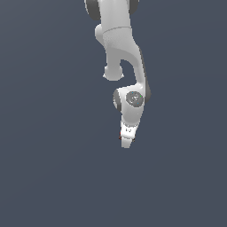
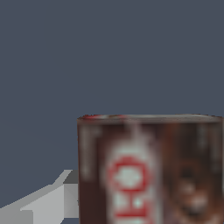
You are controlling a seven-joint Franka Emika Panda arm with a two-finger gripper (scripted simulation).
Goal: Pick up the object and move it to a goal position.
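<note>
The object (image 2: 148, 170) is a dark brown-red block with red and white label marks, and it fills much of the wrist view. One grey-white finger (image 2: 48, 199) lies flush against its side; the other finger is out of frame. In the exterior view the white gripper (image 1: 126, 142) points downward from the arm, fingers close together. Only a tiny red speck of the object (image 1: 119, 137) shows at the hand's edge; the rest is hidden behind the hand. The gripper appears shut on the object. No goal marker shows.
The white arm (image 1: 122, 48) comes down from the top of the exterior view. A plain dark blue-grey surface (image 1: 44, 155) lies all around.
</note>
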